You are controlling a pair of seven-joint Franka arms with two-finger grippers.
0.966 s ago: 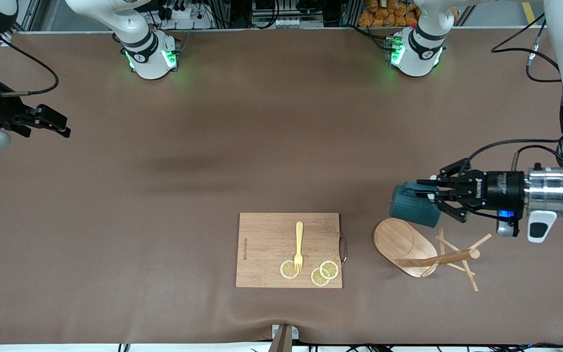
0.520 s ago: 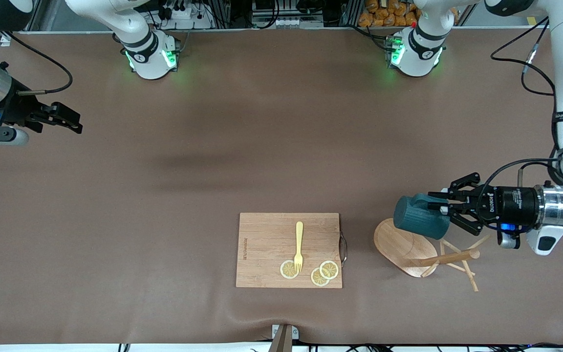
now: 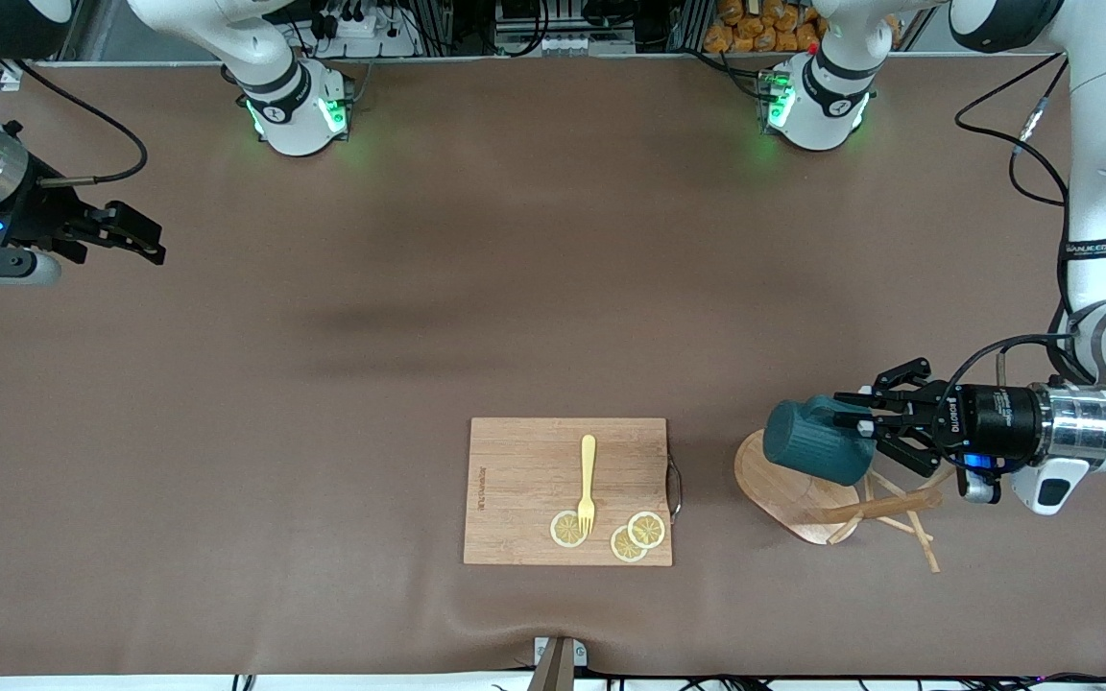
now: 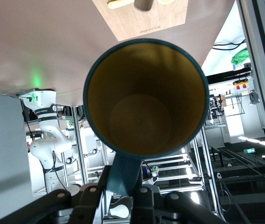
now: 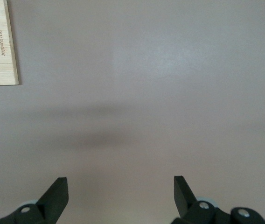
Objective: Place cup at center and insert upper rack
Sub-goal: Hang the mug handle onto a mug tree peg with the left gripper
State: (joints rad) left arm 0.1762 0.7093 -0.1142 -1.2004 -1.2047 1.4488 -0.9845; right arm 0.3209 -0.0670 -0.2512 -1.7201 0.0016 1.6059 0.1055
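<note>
Rack (image 3: 807,489) is standing upright beside the board (image 3: 567,491), left gripper (image 3: 860,419) is pinching the cup (image 3: 817,440) by its handle over the rack base, so carrying it level to table centre looks wise; right gripper (image 3: 135,240) is waiting, fingers spread.

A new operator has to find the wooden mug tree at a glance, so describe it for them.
Start at the rectangular wooden cutting board near the front camera and move toward the left arm's end of the table. The light wooden mug tree stands upright over there, under the dark teal ribbed mug held in the left gripper. Its oval base, round post and thin stick pegs set it apart from the flat board.
</note>
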